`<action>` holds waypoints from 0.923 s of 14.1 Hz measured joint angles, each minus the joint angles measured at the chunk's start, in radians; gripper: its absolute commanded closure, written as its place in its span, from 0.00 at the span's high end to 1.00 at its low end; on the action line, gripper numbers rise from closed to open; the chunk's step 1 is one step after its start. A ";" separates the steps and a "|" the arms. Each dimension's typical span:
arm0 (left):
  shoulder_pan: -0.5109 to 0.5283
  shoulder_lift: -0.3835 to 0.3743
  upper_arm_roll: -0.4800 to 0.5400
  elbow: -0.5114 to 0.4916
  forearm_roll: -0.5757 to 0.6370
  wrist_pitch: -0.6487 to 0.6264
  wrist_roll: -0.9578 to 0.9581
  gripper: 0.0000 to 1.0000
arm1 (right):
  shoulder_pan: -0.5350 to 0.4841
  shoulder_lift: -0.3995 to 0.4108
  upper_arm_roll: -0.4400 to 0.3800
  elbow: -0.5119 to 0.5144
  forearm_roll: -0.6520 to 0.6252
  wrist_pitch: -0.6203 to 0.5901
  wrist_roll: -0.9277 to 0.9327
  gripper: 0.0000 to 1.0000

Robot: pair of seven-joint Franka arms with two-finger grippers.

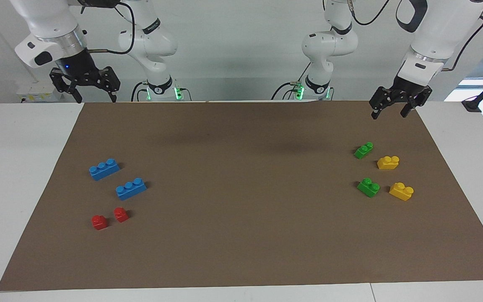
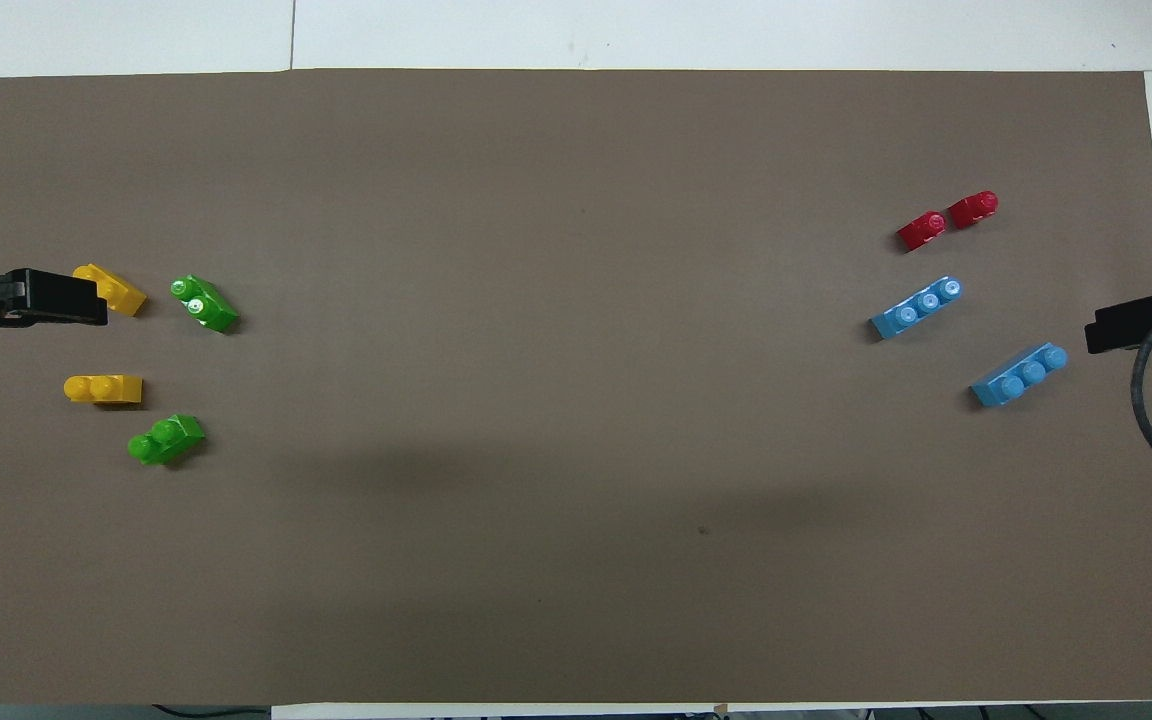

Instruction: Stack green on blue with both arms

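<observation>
**Nothing picked up yet: green and blue bricks lie at opposite ends of the mat**

Two small bright green plastic two-stud bricks, one nearer the robots (image 1: 363, 150) and one farther (image 1: 368, 187), lie at the left arm's end of the brown mat (image 1: 241, 209), each just beside a yellow two-stud plastic brick (image 1: 388, 162). Two long blue plastic three-stud bricks (image 1: 104, 169) (image 1: 131, 188) lie well apart from them at the right arm's end, with two small red bricks (image 1: 109, 218) farther out.

The left gripper (image 1: 392, 111) hangs over the mat's edge near the green pair, jaws wide and empty. The right gripper (image 1: 85, 90) hovers over the middle of the mat's opposite edge, equally open, holding nothing.

Judging by this, the task stands at its start. Next, the left arm probably needs to descend onto a green brick, squaring its fingers to the slanted sides.
</observation>
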 measured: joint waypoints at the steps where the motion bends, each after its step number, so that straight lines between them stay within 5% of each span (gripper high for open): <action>1: 0.000 0.000 0.000 0.000 0.000 0.000 0.000 1.00 | 0.003 0.000 0.000 0.000 0.000 0.000 0.000 1.00; 13: 0.007 0.000 0.007 -0.005 0.000 0.001 -0.006 1.00 | -0.005 0.031 -0.006 -0.024 -0.001 0.040 0.003 1.00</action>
